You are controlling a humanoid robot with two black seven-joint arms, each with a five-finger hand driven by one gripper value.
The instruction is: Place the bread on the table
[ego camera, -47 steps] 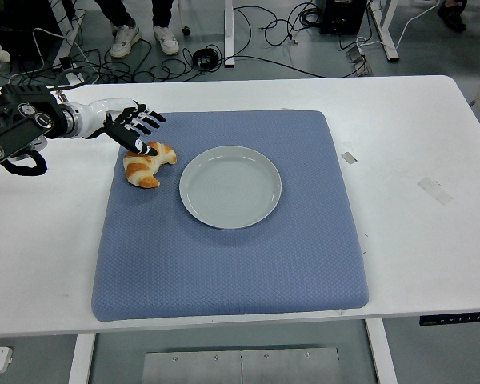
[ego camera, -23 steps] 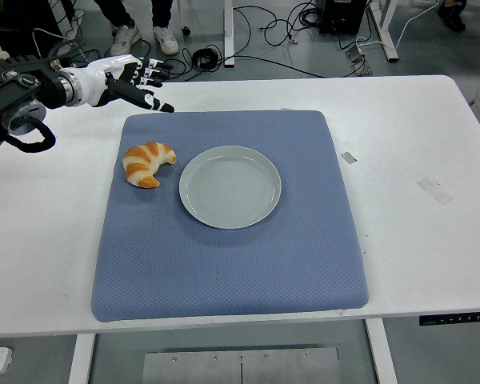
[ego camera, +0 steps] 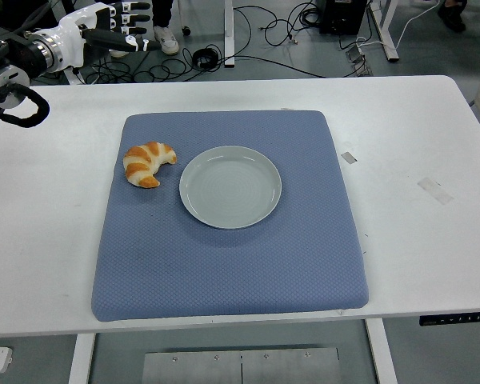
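A golden croissant [ego camera: 148, 164] lies on the blue mat [ego camera: 232, 264], just left of the empty pale green plate [ego camera: 230, 186]. My left hand [ego camera: 116, 24] is raised at the top left, far behind the croissant and beyond the table's back edge, with its fingers [ego camera: 136, 20] spread and holding nothing. The right arm is out of view.
The white table [ego camera: 420, 144] has two small tape marks [ego camera: 434, 190] on its right side. Cables [ego camera: 256, 32] and a person's shoes [ego camera: 166, 38] show on the floor behind the table.
My left hand has lifted up and back to the left, from over the mat to above the table's far edge. The croissant stays on the mat.
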